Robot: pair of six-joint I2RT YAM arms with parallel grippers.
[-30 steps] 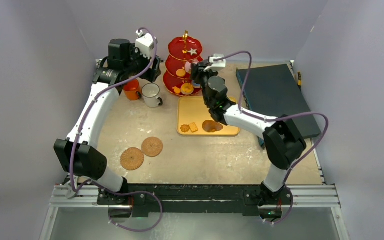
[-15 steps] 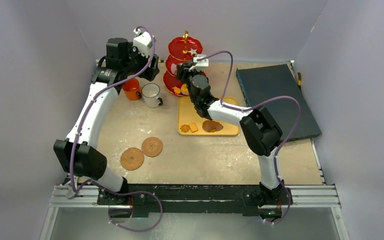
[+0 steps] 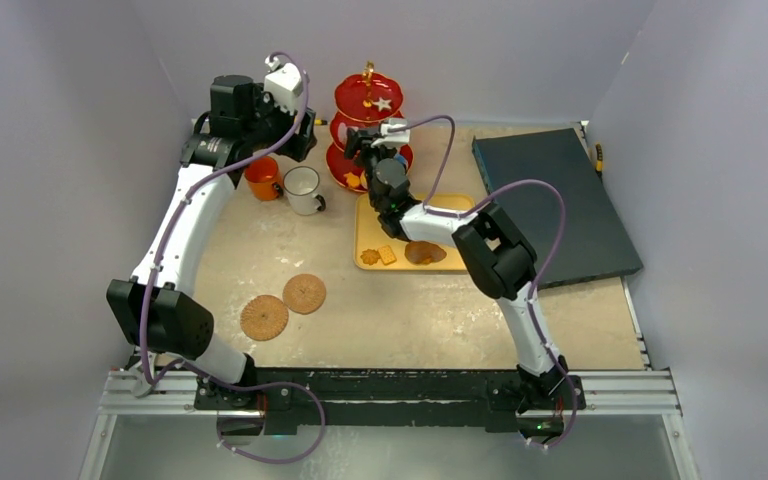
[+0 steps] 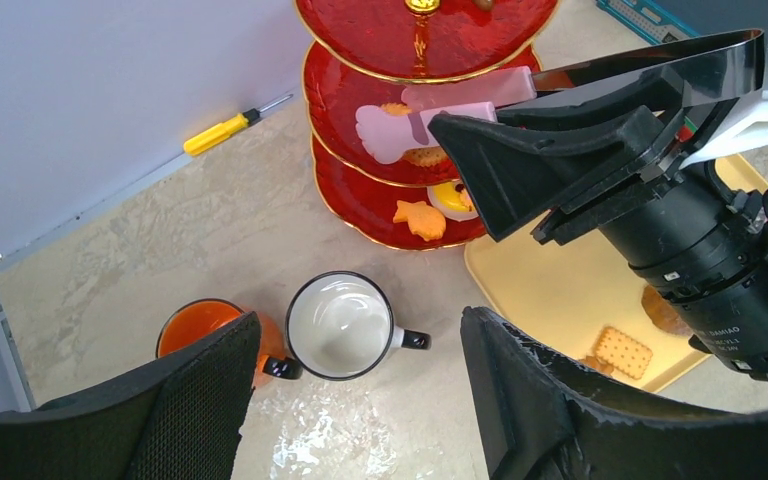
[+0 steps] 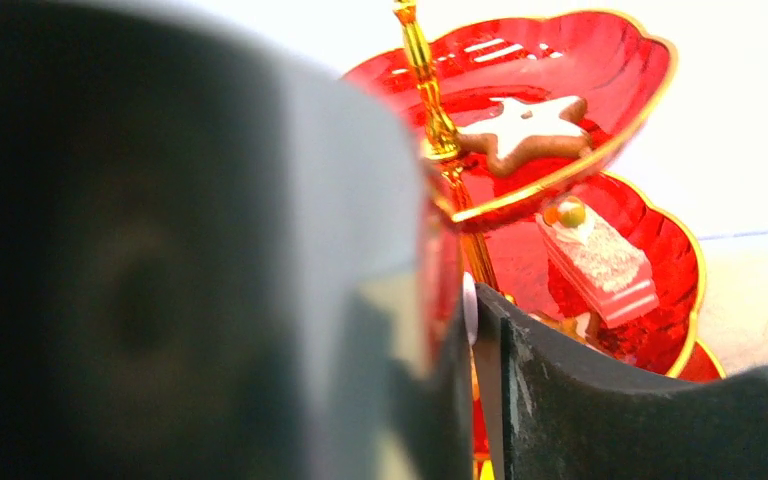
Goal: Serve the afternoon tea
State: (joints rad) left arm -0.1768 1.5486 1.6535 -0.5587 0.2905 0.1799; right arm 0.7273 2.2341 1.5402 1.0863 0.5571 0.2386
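Metal tongs (image 4: 680,55) sit clamped in the right gripper (image 3: 360,142) and reach into the middle tier of the red three-tier stand (image 4: 360,195), which stands at the middle of the table's (image 3: 410,310) far edge. The tong tips are over biscuits at the left of that tier, and a pink cake slice (image 5: 600,262) lies on its right side. Whether they are pinching anything or have let go cannot be told.

The top tier holds a star biscuit (image 5: 520,128). An orange fish-shaped biscuit (image 4: 420,218) lies on the bottom tier.

A yellow tray (image 4: 560,290) lies just in front of the stand. Three pieces are left on it, near its front edge: a square cracker (image 3: 387,254), a small flower-shaped biscuit (image 3: 369,257) and a brown pastry (image 3: 424,252).

The left gripper (image 4: 360,330) hangs with its jaws wide apart and nothing between them. It is above the orange mug (image 4: 205,330) and the white mug (image 4: 340,325), which stand side by side left of the stand, near the far left corner. The white mug looks empty inside. Two round woven coasters (image 3: 264,317) lie bare towards the near left of the table, well apart from the mugs.

The serving seems past halfway. Several sweets are on the stand, three wait on the tray, and the mugs probably belong on the coasters.
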